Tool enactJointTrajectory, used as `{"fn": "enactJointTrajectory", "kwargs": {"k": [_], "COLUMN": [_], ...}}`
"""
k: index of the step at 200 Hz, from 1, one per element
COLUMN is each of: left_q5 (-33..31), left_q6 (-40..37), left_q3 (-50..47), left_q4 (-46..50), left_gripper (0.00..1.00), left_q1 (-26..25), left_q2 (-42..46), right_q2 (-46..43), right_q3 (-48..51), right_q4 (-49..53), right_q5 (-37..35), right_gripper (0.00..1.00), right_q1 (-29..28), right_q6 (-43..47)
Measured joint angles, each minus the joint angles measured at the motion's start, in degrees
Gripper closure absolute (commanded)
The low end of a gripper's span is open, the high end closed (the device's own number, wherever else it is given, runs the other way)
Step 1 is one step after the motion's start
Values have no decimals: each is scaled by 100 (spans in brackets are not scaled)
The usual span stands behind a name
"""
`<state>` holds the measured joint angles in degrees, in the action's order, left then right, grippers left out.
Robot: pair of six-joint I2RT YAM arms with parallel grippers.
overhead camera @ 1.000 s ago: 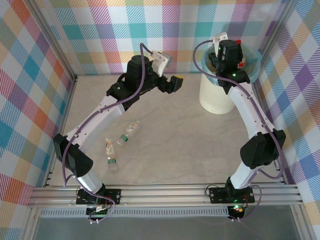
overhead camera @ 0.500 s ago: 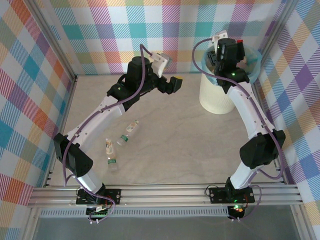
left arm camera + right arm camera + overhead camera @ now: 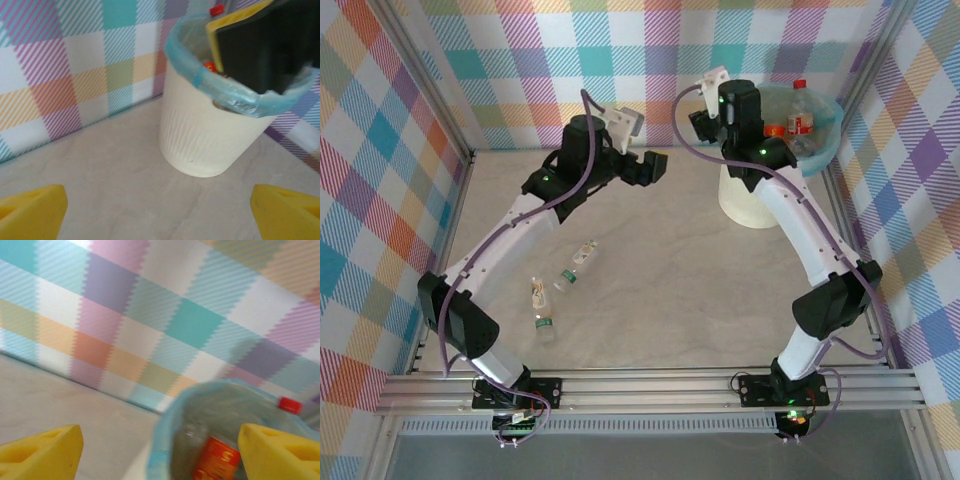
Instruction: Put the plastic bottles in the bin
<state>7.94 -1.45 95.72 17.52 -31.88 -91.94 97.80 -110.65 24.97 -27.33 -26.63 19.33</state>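
Note:
The bin (image 3: 760, 190), a cream bucket with a teal liner, stands at the back right. Bottles with red labels (image 3: 798, 112) lie inside it. In the right wrist view one red-labelled bottle (image 3: 220, 460) lies in the bin (image 3: 167, 440). Two clear bottles lie on the table at the left, among them one with a green label (image 3: 567, 278) and one nearer the front (image 3: 545, 328). My right gripper (image 3: 703, 122) (image 3: 160, 455) hangs open and empty just left of the bin's rim. My left gripper (image 3: 650, 167) (image 3: 160, 215) is open and empty, facing the bin (image 3: 210, 135).
Checked walls close in the table at the back and on both sides. An aluminium rail (image 3: 650, 385) runs along the near edge. Bare tabletop (image 3: 680, 290) stretches between the loose bottles and the bin. The right gripper (image 3: 265, 45) hangs over the bin in the left wrist view.
My right gripper has swung left from above the bin to beside its rim, uncovering the bottles inside. The left arm has shifted slightly to the left.

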Motion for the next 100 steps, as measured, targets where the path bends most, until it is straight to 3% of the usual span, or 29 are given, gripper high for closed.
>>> {"fn": "enactJointTrajectory", "kwargs": {"k": [40, 66, 100], "left_q5": [-326, -562, -785], "left_q6": [319, 573, 868], "left_q3": [-717, -1246, -1770], "left_q4": [367, 730, 1270], "left_gripper": [5, 4, 3], "left_q1": [402, 835, 1320], "left_q2": [787, 1443, 2153], "right_q2": [-251, -256, 210], "right_q3": [164, 577, 664], "right_q4": [61, 44, 90], "right_q5": [1615, 2702, 3571], "right_gripper": [17, 14, 11], "right_q1": [-435, -968, -1508], "right_q6": [-44, 431, 1152]}}
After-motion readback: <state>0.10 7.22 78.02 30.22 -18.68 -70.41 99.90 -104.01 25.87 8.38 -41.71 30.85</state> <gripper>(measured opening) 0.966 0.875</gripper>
